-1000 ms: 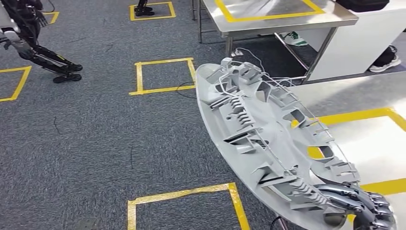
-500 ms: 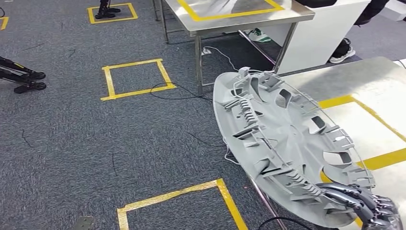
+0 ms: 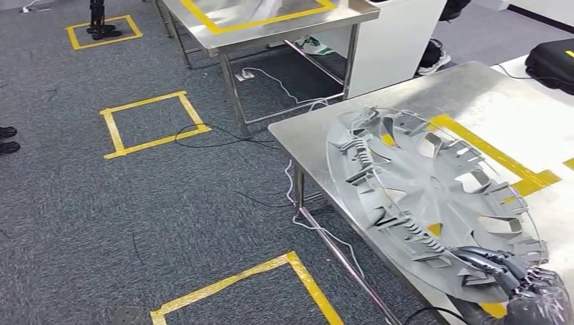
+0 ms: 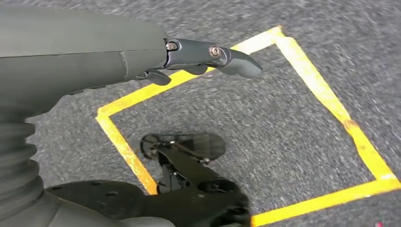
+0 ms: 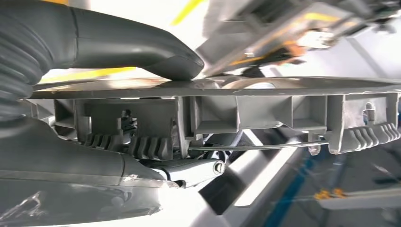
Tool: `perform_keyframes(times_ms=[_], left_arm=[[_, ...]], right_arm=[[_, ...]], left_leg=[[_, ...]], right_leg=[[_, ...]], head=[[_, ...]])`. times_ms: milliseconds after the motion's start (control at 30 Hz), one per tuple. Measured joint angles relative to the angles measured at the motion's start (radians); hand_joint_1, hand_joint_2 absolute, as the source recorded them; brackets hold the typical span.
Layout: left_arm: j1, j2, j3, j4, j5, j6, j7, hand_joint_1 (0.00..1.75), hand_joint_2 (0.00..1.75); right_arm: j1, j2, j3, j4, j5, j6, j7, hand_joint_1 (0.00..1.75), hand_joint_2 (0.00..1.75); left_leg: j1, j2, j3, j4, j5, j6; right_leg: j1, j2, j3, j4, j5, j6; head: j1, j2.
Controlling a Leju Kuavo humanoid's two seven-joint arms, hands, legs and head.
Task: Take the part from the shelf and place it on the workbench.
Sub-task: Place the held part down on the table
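The part is a large round grey plastic cover with ribs and a wire ring, its ribbed side facing me. My right hand grips its near rim at the lower right of the head view. It hangs tilted over the corner of the steel workbench, which carries yellow tape lines. The right wrist view has my thumb pressed on one face of the part, with fingers under the ribs. My left hand hangs over the carpet with nothing in it.
A second steel table stands further back, with a white cabinet beside it. A black bag lies at the far right. Cables trail on the carpet by the workbench leg. Yellow tape squares mark the floor.
The whole picture has shifted left, so the camera has turned right. The workbench now lies under most of the part, which stays in my right hand.
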Motion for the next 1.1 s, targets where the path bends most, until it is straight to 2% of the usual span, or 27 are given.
perform_keyframes(times_ms=[33, 100, 133, 200, 267, 333, 367, 400, 433, 467, 533, 567, 600, 633, 700, 767, 800, 867, 900, 933, 967, 1000, 1067, 1100], left_arm=[[-0.001, 0.0, 0.0, 0.0, -0.001, -0.001, 0.0, 0.0, 1.75], [-0.002, 0.001, -0.001, 0.0, -0.003, -0.004, -0.001, 0.0, 1.75], [-0.003, 0.002, -0.001, 0.0, -0.004, -0.005, -0.001, 0.0, 1.75], [-0.006, 0.002, -0.003, 0.0, -0.005, -0.006, -0.002, 0.0, 1.75], [-0.007, 0.004, -0.006, 0.0, -0.005, -0.007, -0.003, 0.0, 1.75], [-0.005, 0.007, -0.006, 0.0, -0.006, -0.008, -0.004, 0.0, 1.75], [-0.004, 0.008, -0.006, 0.0, -0.006, -0.01, -0.005, 0.0, 1.75], [-0.003, 0.009, -0.006, 0.0, -0.006, -0.012, -0.008, 0.0, 1.75], [-0.003, 0.01, -0.006, 0.0, -0.006, -0.017, -0.013, 0.0, 1.75], [-0.003, 0.01, -0.007, 0.0, -0.007, -0.022, -0.019, 0.0, 1.75], [-0.003, 0.011, -0.008, 0.0, -0.009, -0.033, -0.032, 0.0, 1.75], [-0.003, 0.012, -0.008, 0.0, -0.01, -0.036, -0.035, 0.0, 1.75], [-0.003, 0.014, -0.008, 0.0, -0.012, -0.038, -0.037, 0.0, 1.75], [-0.003, 0.016, -0.008, 0.0, -0.013, -0.04, -0.039, 0.0, 1.75], [-0.005, 0.017, -0.009, 0.0, -0.015, -0.044, -0.045, 0.0, 1.75], [-0.006, 0.018, -0.012, 0.0, -0.017, -0.051, -0.053, 0.0, 1.75], [-0.006, 0.018, -0.013, 0.0, -0.018, -0.056, -0.056, 0.0, 1.75], [-0.005, 0.017, -0.015, 0.0, -0.02, -0.067, -0.062, 0.0, 1.75], [-0.005, 0.017, -0.015, 0.0, -0.021, -0.073, -0.064, 0.0, 1.75], [-0.005, 0.017, -0.016, 0.0, -0.021, -0.079, -0.067, 0.0, 1.75], [-0.005, 0.018, -0.016, 0.0, -0.021, -0.084, -0.069, 0.0, 1.75], [-0.006, 0.018, -0.017, 0.0, -0.021, -0.089, -0.072, 0.0, 1.75], [-0.007, 0.02, -0.018, 0.0, -0.019, -0.094, -0.079, 0.0, 1.75], [-0.008, 0.02, -0.02, 0.0, -0.018, -0.096, -0.081, 0.0, 1.75]], right_arm=[[-0.002, 0.0, -0.008, 0.011, -0.006, 0.009, 0.006, 1.75, 1.75], [-0.009, 0.0, -0.025, 0.035, -0.019, 0.032, 0.012, 1.75, 1.75], [-0.012, 0.0, -0.035, 0.049, -0.025, 0.045, 0.013, 1.75, 1.75], [-0.014, 0.0, -0.054, 0.072, -0.03, 0.062, 0.013, 1.75, 1.75], [-0.016, 0.0, -0.068, 0.088, -0.03, 0.075, 0.017, 1.75, 1.75], [-0.021, 0.0, -0.084, 0.105, -0.025, 0.108, 0.03, 1.75, 1.75], [-0.024, -0.001, -0.094, 0.115, -0.023, 0.131, 0.038, 1.75, 1.75], [-0.026, -0.001, -0.105, 0.128, -0.022, 0.158, 0.048, 1.75, 1.75], [-0.029, -0.001, -0.117, 0.143, -0.021, 0.184, 0.057, 1.75, 1.75], [-0.032, -0.001, -0.13, 0.162, -0.019, 0.208, 0.064, 1.75, 1.75], [-0.042, -0.002, -0.159, 0.203, -0.017, 0.25, 0.073, 1.75, 1.75], [-0.049, -0.002, -0.173, 0.223, -0.019, 0.264, 0.074, 1.75, 1.75], [-0.058, -0.003, -0.186, 0.24, -0.021, 0.273, 0.073, 1.75, 1.75], [-0.066, -0.003, -0.197, 0.255, -0.022, 0.28, 0.073, 1.75, 1.75], [-0.076, -0.003, -0.215, 0.277, -0.017, 0.296, 0.075, 1.75, 1.75], [-0.092, -0.004, -0.228, 0.304, -0.005, 0.326, 0.081, 1.75, 1.75], [-0.107, -0.006, -0.233, 0.324, 0.0, 0.344, 0.084, 1.75, 1.75], [-0.146, -0.011, -0.24, 0.383, 0.007, 0.379, 0.087, 1.75, 1.75], [-0.164, -0.014, -0.244, 0.416, 0.01, 0.394, 0.086, 1.75, 1.75], [-0.183, -0.017, -0.248, 0.453, 0.014, 0.406, 0.083, 1.75, 1.75], [-0.201, -0.021, -0.251, 0.491, 0.019, 0.417, 0.079, 1.75, 1.75], [-0.22, -0.024, -0.254, 0.527, 0.025, 0.425, 0.075, 1.75, 1.75], [-0.255, -0.033, -0.26, 0.589, 0.033, 0.434, 0.07, 1.75, 1.75], [-0.268, -0.037, -0.262, 0.613, 0.036, 0.436, 0.07, 1.75, 1.75]], left_leg=[[0.001, -0.018, 0.031, -0.069, 0.034, 0.003], [0.003, -0.046, 0.076, -0.166, 0.061, 0.007], [0.003, -0.052, 0.083, -0.184, 0.061, 0.01], [0.003, -0.037, 0.085, -0.191, 0.063, 0.021], [0.004, -0.02, 0.087, -0.197, 0.068, 0.034], [0.003, -0.001, 0.088, -0.199, 0.067, 0.042], [0.002, 0.009, 0.089, -0.199, 0.066, 0.044], [0.001, 0.019, 0.089, -0.199, 0.065, 0.045], [0.001, 0.028, 0.09, -0.198, 0.064, 0.045], [0.001, 0.036, 0.092, -0.198, 0.063, 0.044], [0.0, 0.05, 0.097, -0.197, 0.058, 0.038], [-0.003, 0.056, 0.099, -0.195, 0.055, 0.033], [-0.006, 0.062, 0.101, -0.192, 0.052, 0.028], [-0.009, 0.069, 0.102, -0.191, 0.051, 0.023], [-0.008, 0.08, 0.104, -0.192, 0.049, 0.014], [-0.004, 0.059, 0.093, -0.164, 0.026, 0.003], [-0.003, 0.042, 0.074, -0.122, 0.001, -0.001], [-0.002, 0.018, 0.009, 0.007, -0.06, -0.003], [-0.002, 0.015, -0.02, 0.06, -0.076, -0.002], [-0.002, 0.013, -0.036, 0.086, -0.075, -0.001], [-0.002, 0.011, -0.032, 0.072, -0.054, 0.0], [-0.001, 0.006, -0.011, 0.025, -0.02, 0.002], [0.005, -0.028, 0.053, -0.103, 0.037, 0.004], [0.007, -0.044, 0.076, -0.149, 0.05, 0.006]], right_leg=[[0.001, 0.011, -0.001, 0.001, 0.001, 0.003], [0.001, 0.03, -0.006, 0.003, 0.002, 0.012], [0.001, 0.039, -0.009, 0.002, 0.004, 0.018], [-0.002, 0.048, -0.016, -0.002, 0.008, 0.03], [0.0, 0.016, -0.034, 0.029, -0.013, 0.038], [0.002, -0.033, -0.085, 0.144, -0.075, 0.044], [0.001, -0.046, -0.116, 0.21, -0.104, 0.046], [0.001, -0.053, -0.139, 0.261, -0.121, 0.048], [0.0, -0.056, -0.144, 0.273, -0.117, 0.05], [-0.002, -0.061, -0.128, 0.245, -0.095, 0.052], [-0.002, -0.09, -0.055, 0.112, -0.037, 0.055], [-0.002, -0.103, -0.023, 0.054, -0.018, 0.052], [-0.001, -0.111, -0.004, 0.017, -0.009, 0.048], [0.001, -0.111, 0.0, 0.006, -0.009, 0.042], [0.001, -0.09, -0.003, 0.005, -0.005, 0.028], [-0.001, -0.072, -0.004, 0.002, -0.001, 0.016], [-0.003, -0.063, -0.004, 0.0, 0.001, 0.011], [-0.003, -0.044, -0.006, 0.0, 0.003, 0.005], [-0.003, -0.033, -0.007, 0.0, 0.004, 0.004], [-0.003, -0.023, -0.007, 0.0, 0.004, 0.004], [-0.003, -0.013, -0.007, 0.0, 0.006, 0.006], [-0.004, -0.002, -0.007, 0.0, 0.007, 0.008], [-0.004, 0.017, -0.009, 0.003, 0.009, 0.017], [-0.004, 0.025, -0.012, 0.003, 0.01, 0.023]], head=[[0.0, 0.0], [-0.001, 0.0], [-0.002, 0.0], [-0.003, 0.0], [0.0, 0.0], [0.003, 0.0], [0.004, 0.0], [0.004, 0.0], [0.004, 0.0], [0.004, 0.0], [0.005, 0.0], [0.006, 0.0], [0.006, 0.0], [0.006, 0.0], [0.005, 0.0], [0.005, 0.0], [0.005, 0.0], [0.004, 0.0], [0.004, 0.0], [0.004, 0.0], [0.004, 0.0], [0.004, 0.0], [0.004, 0.0], [0.004, 0.0]])
